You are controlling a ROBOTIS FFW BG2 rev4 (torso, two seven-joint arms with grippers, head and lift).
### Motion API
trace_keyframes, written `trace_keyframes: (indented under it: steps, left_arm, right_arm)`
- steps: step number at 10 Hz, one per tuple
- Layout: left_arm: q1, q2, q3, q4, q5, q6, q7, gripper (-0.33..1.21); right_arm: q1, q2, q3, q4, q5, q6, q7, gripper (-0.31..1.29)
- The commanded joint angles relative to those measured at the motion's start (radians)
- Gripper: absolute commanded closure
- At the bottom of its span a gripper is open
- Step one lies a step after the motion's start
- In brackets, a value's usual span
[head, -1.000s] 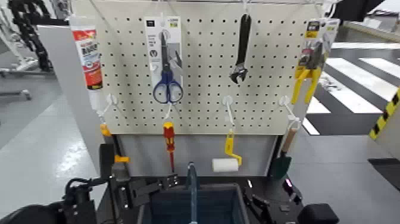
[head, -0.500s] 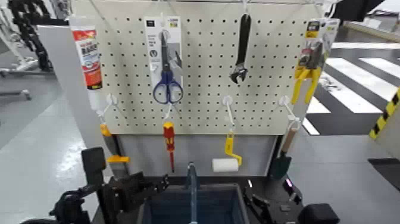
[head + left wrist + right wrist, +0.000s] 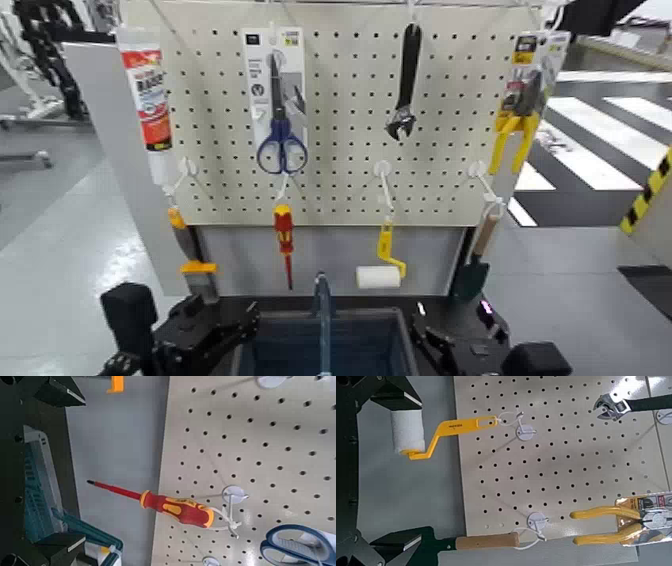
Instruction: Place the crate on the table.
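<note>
The dark blue-grey crate [image 3: 370, 345] rests at the bottom centre of the head view on the black table [image 3: 370, 300]. Its thin blue handle [image 3: 322, 315] stands upright. My left gripper [image 3: 225, 325] hangs just off the crate's left side, open. In the left wrist view its fingers [image 3: 59, 390] stand wide apart with nothing between them, and the crate [image 3: 38, 479] shows beside them. My right gripper [image 3: 440, 345] sits at the crate's right side. It is open too, and its fingers [image 3: 391, 392] are spread and empty in the right wrist view.
A cream pegboard [image 3: 340, 110] rises right behind the table. Scissors [image 3: 282, 140], a wrench [image 3: 404, 85], yellow pliers [image 3: 515, 130], a red screwdriver [image 3: 285, 235] and a paint roller [image 3: 378, 275] hang on it. Grey floor lies on both sides.
My left arm has swung outward to the left, away from the crate's side, and its wrist block has moved left and down in the head view. The crate and the right arm have stayed put.
</note>
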Motion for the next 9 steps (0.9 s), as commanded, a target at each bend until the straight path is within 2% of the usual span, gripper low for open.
trace_keyframes:
  steps: [1, 2, 6, 9]
  left_arm:
    - [0.088, -0.068, 0.024, 0.008, -0.114, -0.231, 0.073, 0.1]
    - [0.108, -0.076, 0.025, 0.018, -0.142, -0.291, 0.095, 0.11]
    - [0.161, -0.068, -0.018, 0.041, -0.21, -0.443, 0.202, 0.11]
    - [0.174, -0.048, -0.064, 0.047, -0.225, -0.509, 0.296, 0.11]
  right_arm:
    - [0.001, -0.002, 0.0, -0.004, 0.0, 0.001, 0.0, 0.14]
    - [0.004, -0.002, -0.001, -0.004, 0.0, 0.003, 0.001, 0.14]
    - [0.009, -0.003, -0.003, -0.013, 0.0, 0.007, 0.001, 0.14]
    - [0.011, -0.003, -0.003, -0.015, -0.002, 0.01, 0.003, 0.14]
